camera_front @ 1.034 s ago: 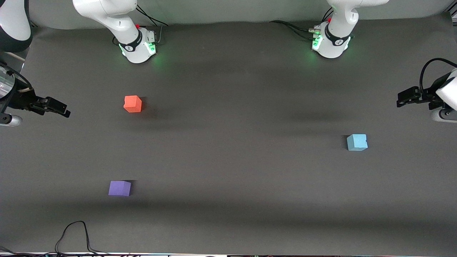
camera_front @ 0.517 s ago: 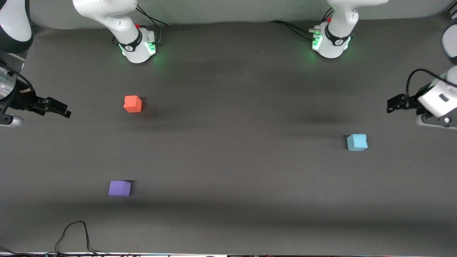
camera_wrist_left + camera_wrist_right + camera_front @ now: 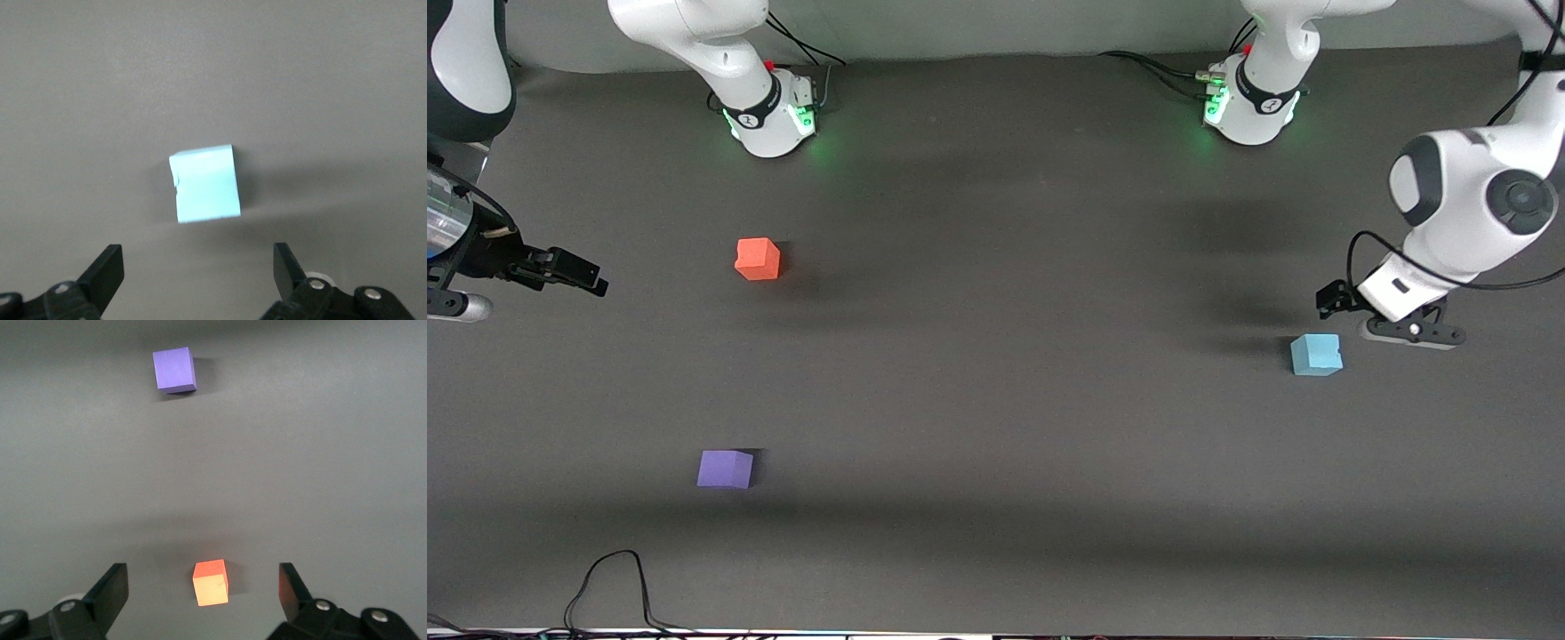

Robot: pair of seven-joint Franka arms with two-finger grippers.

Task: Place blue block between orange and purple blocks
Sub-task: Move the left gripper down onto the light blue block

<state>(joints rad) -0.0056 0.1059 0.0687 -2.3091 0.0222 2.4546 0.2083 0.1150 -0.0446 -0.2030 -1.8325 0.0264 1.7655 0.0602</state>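
Observation:
The light blue block (image 3: 1315, 354) lies on the dark mat toward the left arm's end of the table. My left gripper (image 3: 1329, 298) hangs open over the mat close beside it, touching nothing. In the left wrist view the blue block (image 3: 205, 183) sits ahead of the open left gripper (image 3: 198, 263). The orange block (image 3: 758, 259) lies toward the right arm's end. The purple block (image 3: 725, 468) lies nearer to the front camera than the orange one. My right gripper (image 3: 580, 272) waits open over that end of the mat. Its wrist view shows the orange block (image 3: 211, 583) and the purple block (image 3: 175, 369).
The two arm bases (image 3: 769, 111) (image 3: 1249, 102) stand along the table's back edge. A black cable (image 3: 618, 587) loops onto the mat at the edge nearest the front camera. The dark mat (image 3: 1005, 356) covers the table.
The left arm has swung in from its end of the table and lowered its open gripper beside the blue block. The right arm has barely moved. No block has shifted.

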